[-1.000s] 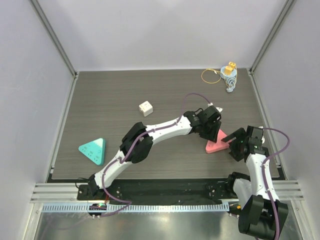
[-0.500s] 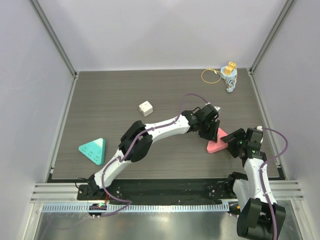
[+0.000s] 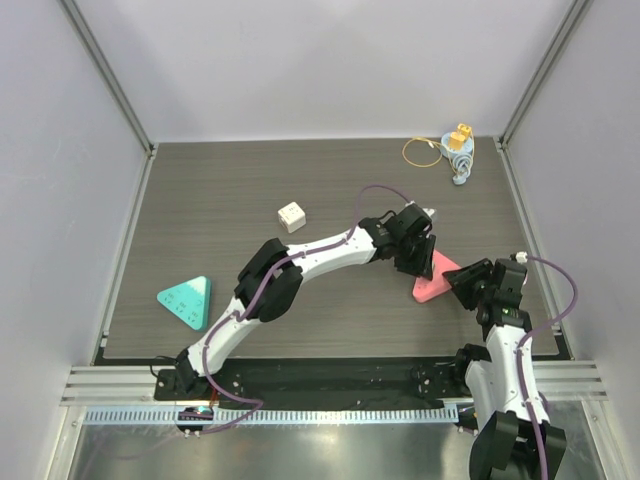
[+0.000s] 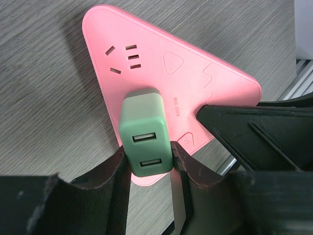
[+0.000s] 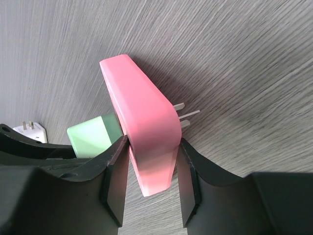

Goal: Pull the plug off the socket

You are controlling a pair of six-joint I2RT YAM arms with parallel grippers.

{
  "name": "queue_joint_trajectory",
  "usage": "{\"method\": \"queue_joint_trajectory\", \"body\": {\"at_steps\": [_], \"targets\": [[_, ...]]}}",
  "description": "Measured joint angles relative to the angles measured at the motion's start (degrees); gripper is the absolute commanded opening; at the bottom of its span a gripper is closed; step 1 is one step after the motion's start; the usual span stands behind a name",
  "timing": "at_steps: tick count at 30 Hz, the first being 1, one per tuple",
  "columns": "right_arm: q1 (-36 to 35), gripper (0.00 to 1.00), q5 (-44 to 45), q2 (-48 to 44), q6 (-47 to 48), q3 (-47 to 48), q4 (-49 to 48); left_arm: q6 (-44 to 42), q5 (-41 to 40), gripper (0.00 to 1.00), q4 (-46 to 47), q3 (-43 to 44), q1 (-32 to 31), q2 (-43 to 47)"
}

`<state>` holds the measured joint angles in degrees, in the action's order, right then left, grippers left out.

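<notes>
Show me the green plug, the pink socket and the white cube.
green plug [image 4: 145, 132], left wrist view, on its face with the ports.
pink socket [image 5: 145, 132], right wrist view, on its side edge.
white cube [image 3: 291, 216], top view, on its top face.

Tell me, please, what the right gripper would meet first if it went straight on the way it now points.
The pink socket: the right gripper is shut on its corner and would push into it. Beyond, probably the green plug in the left gripper, though depth is unclear.
</notes>
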<state>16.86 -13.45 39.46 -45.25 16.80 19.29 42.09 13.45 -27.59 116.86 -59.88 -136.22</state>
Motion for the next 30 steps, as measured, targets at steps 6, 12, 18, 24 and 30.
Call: {"method": "queue_joint_trajectory", "body": {"at_steps": [6,12,18,24,30], "targets": [[-0.3,0.01,2.0,-0.1,-0.8,0.0,0.2,1.3,-0.7,0.0,3.6,-3.0,-0.1,1.0],[-0.8,0.01,2.4,0.4,-2.4,0.0,1.3,2.5,-3.5,0.0,12.3,-12.5,-0.6,5.5],[-1.0,0.01,2.8,2.9,-3.4,1.4,1.5,3.5,-5.2,0.0,15.4,-14.6,-0.9,6.4],[-1.0,0.01,3.4,3.0,-4.4,1.9,1.0,9.8,-1.0,0.0,10.6,-10.1,0.9,5.1],[-1.2,0.01,5.5,3.1,-4.8,2.3,0.2,10.7,-0.4,0.0,1.8,-0.7,1.1,1.4]]}}
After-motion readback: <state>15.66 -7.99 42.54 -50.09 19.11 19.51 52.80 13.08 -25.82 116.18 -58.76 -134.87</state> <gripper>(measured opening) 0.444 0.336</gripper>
